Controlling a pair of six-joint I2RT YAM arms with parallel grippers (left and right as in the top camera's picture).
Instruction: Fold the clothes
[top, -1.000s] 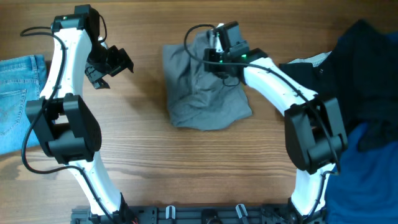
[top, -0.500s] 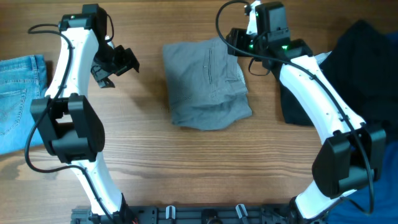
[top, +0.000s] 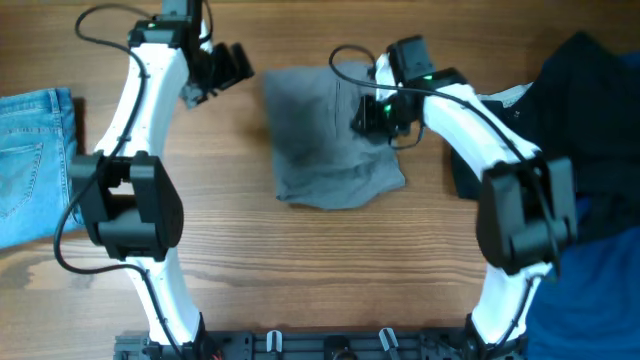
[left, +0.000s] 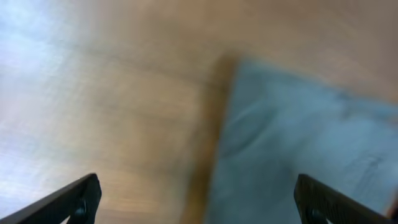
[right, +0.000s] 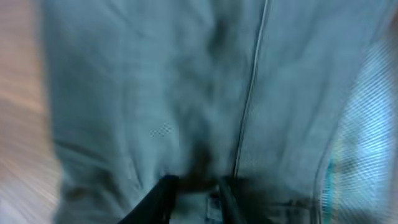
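A grey garment lies folded at the middle of the wooden table. My left gripper is open and empty just off its upper left corner. In the blurred left wrist view the fingers stand wide apart over the cloth's edge and bare wood. My right gripper is just above the garment's right part. In the blurred right wrist view its fingers are close together, with the grey cloth in shadow below them.
Blue jeans lie at the table's left edge. A pile of dark clothes covers the right side, with blue fabric below it at the bottom right.
My left gripper moved up and right toward the garment's upper left corner. My right gripper lifted off the garment, then came back down toward its right part.
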